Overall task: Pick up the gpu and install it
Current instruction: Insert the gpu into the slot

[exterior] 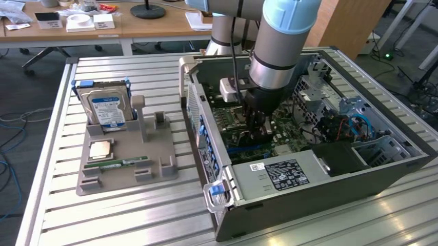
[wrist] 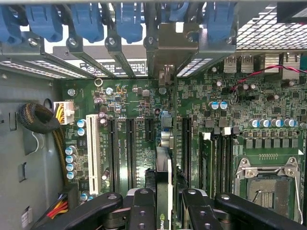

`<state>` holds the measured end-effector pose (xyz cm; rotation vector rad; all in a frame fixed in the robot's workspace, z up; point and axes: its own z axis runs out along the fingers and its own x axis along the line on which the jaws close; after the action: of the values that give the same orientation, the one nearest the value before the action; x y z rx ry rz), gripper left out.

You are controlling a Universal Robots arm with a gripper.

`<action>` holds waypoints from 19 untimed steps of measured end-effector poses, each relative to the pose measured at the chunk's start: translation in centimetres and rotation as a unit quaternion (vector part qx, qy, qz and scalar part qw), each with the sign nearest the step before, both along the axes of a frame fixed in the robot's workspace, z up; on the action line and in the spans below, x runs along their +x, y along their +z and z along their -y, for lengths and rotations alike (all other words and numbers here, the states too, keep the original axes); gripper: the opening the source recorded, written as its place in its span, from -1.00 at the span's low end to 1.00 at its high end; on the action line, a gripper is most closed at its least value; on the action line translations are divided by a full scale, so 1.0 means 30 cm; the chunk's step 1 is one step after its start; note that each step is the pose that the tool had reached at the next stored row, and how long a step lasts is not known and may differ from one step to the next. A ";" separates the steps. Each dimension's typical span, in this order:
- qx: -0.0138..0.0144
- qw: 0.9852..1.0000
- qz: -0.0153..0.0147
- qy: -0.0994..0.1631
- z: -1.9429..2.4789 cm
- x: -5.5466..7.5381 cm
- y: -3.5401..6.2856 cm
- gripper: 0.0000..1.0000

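We see the gripper (exterior: 255,132) low inside the open dark metal computer case (exterior: 308,202), a little right of centre in the exterior view. In the wrist view its black fingers (wrist: 143,208) are closed narrowly on the gpu (wrist: 163,172). The gpu is a thin flat card seen edge-on, standing upright over the green motherboard (wrist: 139,105) among long black slots (wrist: 130,148). At the exterior view's left, a boxy hard drive (exterior: 108,110) stands in a grey plastic holder (exterior: 113,184) on the ribbed aluminium surface (exterior: 102,220).

Exterior view overlooks the case (exterior: 308,200); wrist view closely faces its motherboard (wrist: 139,96).
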<state>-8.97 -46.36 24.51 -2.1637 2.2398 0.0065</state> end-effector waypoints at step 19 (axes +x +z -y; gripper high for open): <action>0.000 1.000 0.000 0.000 0.000 0.000 -0.005 -0.47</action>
<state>-8.97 -46.35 24.38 -2.1633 2.2394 0.0069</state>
